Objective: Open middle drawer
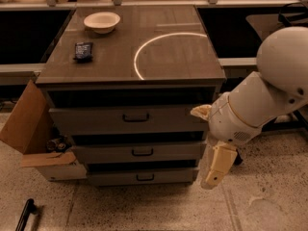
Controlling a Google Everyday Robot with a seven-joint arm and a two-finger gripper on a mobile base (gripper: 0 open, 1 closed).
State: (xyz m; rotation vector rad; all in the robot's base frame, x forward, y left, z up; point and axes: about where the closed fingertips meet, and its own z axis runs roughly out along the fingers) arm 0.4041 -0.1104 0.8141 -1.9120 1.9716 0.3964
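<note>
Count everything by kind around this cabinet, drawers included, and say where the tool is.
3 drawers: top drawer, middle drawer, bottom drawer
1 white bowl, on the cabinet top
1 dark packet, also on top
1 cardboard box, on the floor beside the cabinet
1 tool, hanging down to the right of the middle drawer, apart from it
Total: 7
</note>
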